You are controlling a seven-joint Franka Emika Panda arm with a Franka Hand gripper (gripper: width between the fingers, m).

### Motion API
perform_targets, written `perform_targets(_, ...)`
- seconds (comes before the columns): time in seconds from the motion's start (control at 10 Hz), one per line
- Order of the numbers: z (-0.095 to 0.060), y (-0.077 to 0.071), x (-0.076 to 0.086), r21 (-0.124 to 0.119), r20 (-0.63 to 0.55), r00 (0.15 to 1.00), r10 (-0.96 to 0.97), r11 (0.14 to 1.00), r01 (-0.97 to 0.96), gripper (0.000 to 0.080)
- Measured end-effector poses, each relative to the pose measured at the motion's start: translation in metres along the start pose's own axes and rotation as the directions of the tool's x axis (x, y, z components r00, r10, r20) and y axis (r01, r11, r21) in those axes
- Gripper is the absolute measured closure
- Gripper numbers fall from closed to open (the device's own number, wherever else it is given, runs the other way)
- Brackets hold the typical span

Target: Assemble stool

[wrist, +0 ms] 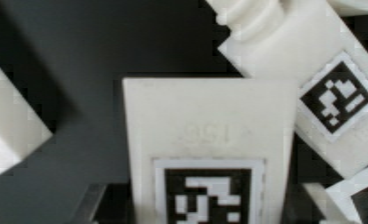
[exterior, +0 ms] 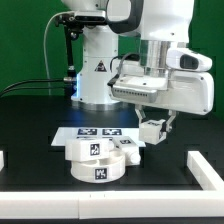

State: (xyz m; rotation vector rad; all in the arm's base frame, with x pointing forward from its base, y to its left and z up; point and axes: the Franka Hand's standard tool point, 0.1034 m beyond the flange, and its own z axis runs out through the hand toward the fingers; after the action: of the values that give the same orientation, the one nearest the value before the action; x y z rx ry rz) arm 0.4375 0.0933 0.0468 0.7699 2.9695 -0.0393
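The round white stool seat (exterior: pixel 95 162) lies on the black table, with a tag on its side and a tagged white part on top. A white part (exterior: pixel 126 146) sits at its edge on the exterior view's right; I cannot tell whether it is joined to the seat. My gripper (exterior: pixel 153 131) hangs just to the exterior view's right of the seat, a little above the table, shut on a white tagged leg (exterior: pixel 152 129). In the wrist view that leg (wrist: pixel 199 125) fills the middle, its tag between the dark fingers (wrist: pixel 106 200). Another tagged white part (wrist: pixel 327 85) lies beyond it.
The marker board (exterior: pixel 90 131) lies behind the seat in front of the robot's base (exterior: pixel 98 75). A white bar (exterior: pixel 207 168) lies at the exterior view's right and another (exterior: pixel 3 160) at its left edge. A white rail (exterior: pixel 110 208) runs along the table's front.
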Motion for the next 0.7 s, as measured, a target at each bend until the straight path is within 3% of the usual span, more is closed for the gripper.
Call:
perform_targets(0.4, 0.020, 0.013, 0.032, 0.009, -0.040, 0.995, -0.096, 0.995, 0.096, 0.0466)
perform_targets(0.6, 0.020, 0.012, 0.031, 0.011, -0.041, 0.995, -0.093, 0.996, 0.093, 0.0466)
perform_targets(0.7, 0.021, 0.012, 0.031, 0.011, -0.042, 0.995, -0.092, 0.996, 0.092, 0.0393)
